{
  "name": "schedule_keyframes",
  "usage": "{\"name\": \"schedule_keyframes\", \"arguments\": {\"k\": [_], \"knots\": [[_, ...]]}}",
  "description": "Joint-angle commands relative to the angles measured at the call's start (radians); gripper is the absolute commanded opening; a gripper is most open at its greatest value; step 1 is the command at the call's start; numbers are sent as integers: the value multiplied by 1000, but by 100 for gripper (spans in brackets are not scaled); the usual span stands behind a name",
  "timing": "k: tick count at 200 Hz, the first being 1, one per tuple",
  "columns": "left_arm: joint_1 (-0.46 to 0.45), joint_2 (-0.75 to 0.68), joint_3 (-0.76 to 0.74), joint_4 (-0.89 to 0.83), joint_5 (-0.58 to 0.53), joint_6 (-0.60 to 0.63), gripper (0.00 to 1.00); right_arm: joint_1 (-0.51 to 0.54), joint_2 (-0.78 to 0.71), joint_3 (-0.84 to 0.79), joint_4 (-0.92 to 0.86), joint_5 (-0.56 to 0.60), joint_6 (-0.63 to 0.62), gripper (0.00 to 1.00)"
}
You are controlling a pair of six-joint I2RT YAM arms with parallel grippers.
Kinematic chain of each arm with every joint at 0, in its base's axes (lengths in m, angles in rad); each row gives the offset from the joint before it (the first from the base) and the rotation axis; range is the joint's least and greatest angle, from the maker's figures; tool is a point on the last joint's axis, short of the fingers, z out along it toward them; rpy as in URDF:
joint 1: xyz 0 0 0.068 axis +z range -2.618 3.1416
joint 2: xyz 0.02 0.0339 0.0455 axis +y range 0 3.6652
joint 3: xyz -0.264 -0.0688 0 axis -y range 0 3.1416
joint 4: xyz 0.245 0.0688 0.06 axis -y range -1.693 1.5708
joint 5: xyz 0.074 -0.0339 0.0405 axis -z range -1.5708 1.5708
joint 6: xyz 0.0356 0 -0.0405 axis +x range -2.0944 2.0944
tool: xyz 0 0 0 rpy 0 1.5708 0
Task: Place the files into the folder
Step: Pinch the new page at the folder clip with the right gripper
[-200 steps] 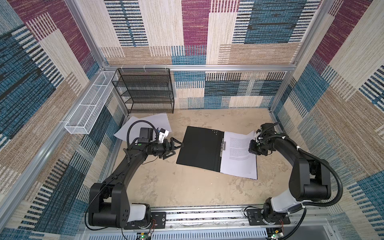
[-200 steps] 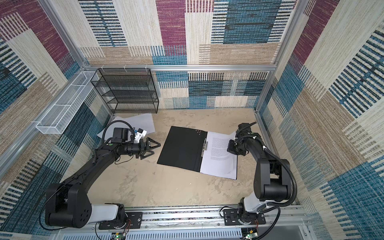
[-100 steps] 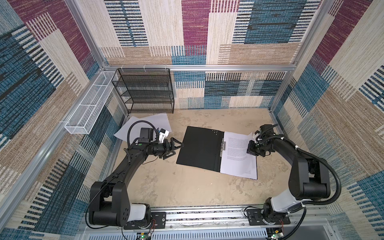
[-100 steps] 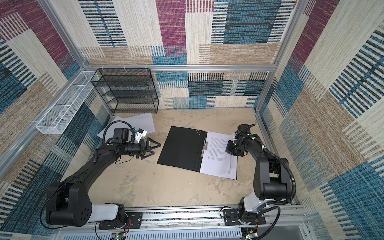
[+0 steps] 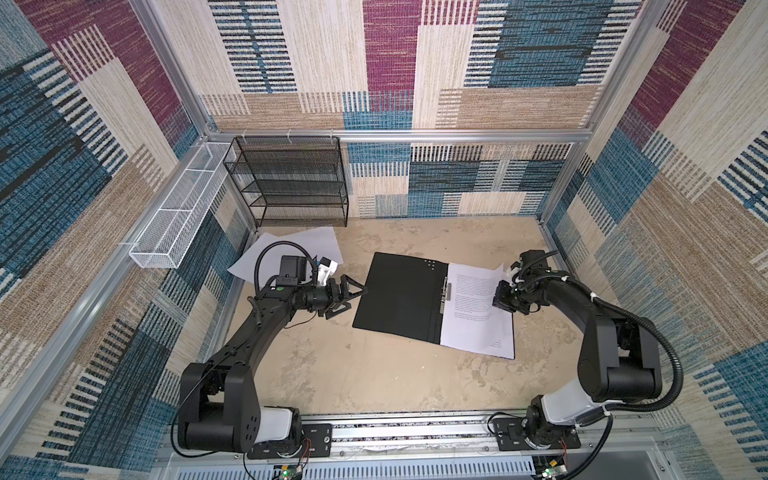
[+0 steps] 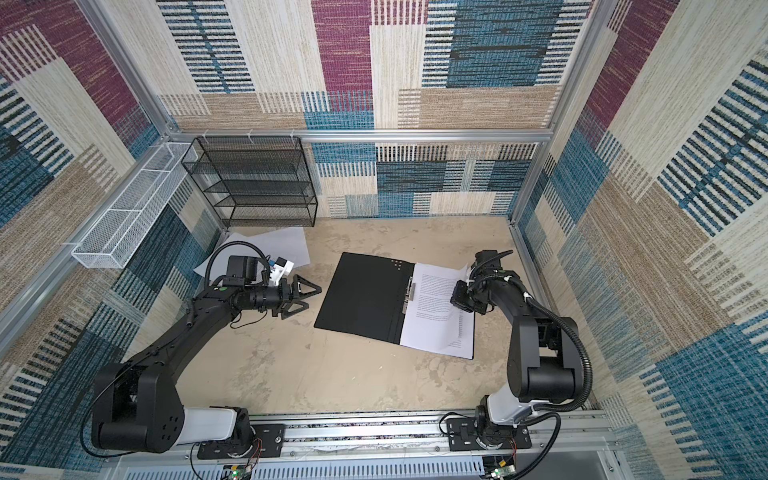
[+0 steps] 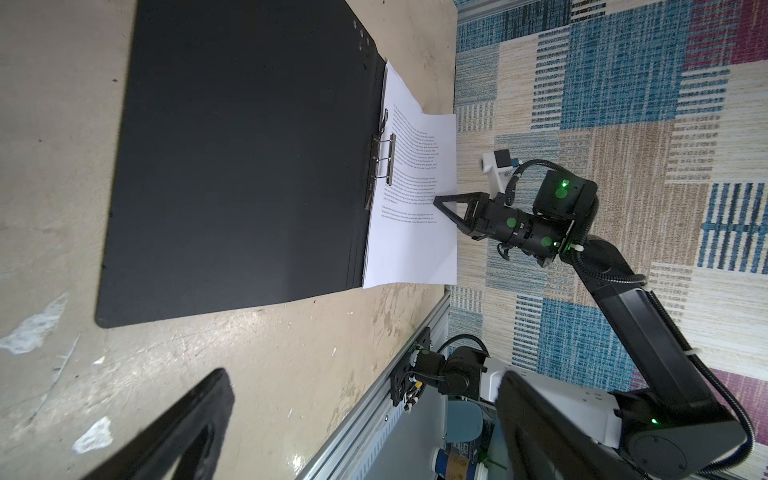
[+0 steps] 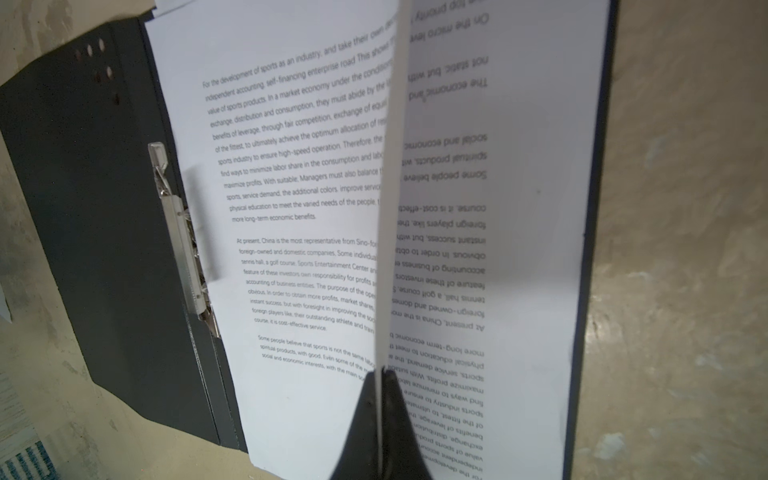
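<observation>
Robotics lab cell: aluminium frame (image 5: 457, 135), patterned woven walls (image 5: 390, 45), rail-mounted arms (image 5: 249, 336).

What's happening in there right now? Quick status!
Open left gripper beside the folder. Shut right gripper pinches a printed sheet, raised over the filed stack. More loose sheets by the rack. Nothing in the way.

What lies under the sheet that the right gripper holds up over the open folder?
Under the raised sheet, pinched by the right gripper, printed sheets lie flat in the folder, on its right half. How many is hidden; they cover the black inside there.
</observation>
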Motion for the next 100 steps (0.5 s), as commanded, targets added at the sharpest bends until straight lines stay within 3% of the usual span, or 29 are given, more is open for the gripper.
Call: {"name": "schedule_keyframes", "arguments": {"k": [1,51,73,100], "knots": [[2,1,-3,7,6,2,99,0,-10,-8,26,-11,17,0],[5,-3,-7,8,8,1,99,0,-16,-13,26,-6,13,0],[6,-2,-7,7,8,-1,99,0,-16,-13,32,-6,15,6],[9,-2,-8,7,6,-2,99,0,-10,-10,30,-3,12,20]]}}
